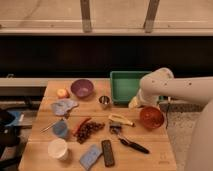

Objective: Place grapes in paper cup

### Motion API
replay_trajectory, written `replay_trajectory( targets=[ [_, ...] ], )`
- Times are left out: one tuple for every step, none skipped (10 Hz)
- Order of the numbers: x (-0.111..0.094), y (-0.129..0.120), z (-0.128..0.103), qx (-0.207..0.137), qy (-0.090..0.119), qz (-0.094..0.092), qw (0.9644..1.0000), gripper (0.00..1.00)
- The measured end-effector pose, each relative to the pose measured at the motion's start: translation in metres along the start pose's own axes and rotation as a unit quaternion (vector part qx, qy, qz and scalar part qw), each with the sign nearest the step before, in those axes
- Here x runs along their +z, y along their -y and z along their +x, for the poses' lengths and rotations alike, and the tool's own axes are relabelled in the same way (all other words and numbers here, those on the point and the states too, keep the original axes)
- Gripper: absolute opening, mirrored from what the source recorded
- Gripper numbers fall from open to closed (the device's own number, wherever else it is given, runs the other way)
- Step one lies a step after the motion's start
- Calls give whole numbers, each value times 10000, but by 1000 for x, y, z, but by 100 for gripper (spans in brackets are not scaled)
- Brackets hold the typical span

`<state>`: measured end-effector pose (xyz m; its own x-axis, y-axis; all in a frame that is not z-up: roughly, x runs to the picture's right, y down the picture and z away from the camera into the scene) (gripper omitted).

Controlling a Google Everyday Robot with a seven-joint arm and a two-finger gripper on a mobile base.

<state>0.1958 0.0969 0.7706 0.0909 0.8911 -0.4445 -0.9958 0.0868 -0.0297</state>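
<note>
reaching for the grapes is my step now, i think. the gripper hangs over the right side of the table, between the green tray and the orange bowl. its jaws are wide apart and hold nothing. the grapes lie well away from it, left of the middle, touching or just beside a long red carrot and near the blue cup. i should come down from above on the thick part of the bunch, keep off the carrot, and squeeze softly so no grape pops or drops. the paper cup stands upright at the front left, near the grapes, and looks empty. it is light, so i must drop the bunch in from above and not bump it. the tray, the orange bowl and the purple bowl look empty too. i cannot see into the metal cup or the blue cup.
</note>
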Motion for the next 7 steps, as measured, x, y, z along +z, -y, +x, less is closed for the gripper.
replay_trajectory(
  targets=[
    [-3, -27, 5, -270, 43, -2, 9996, 80],
    [-7, -61, 10, -568, 74, -58, 9983, 80],
    [-12, -82, 16, -748, 103, -106, 9971, 80],
    [-14, -94, 21, -863, 114, -130, 9961, 80],
    [-14, -95, 20, -870, 120, -134, 9960, 80],
    [-14, -93, 21, -860, 118, -130, 9961, 80],
    [-14, -93, 21, -859, 114, -131, 9961, 80]
  ],
)
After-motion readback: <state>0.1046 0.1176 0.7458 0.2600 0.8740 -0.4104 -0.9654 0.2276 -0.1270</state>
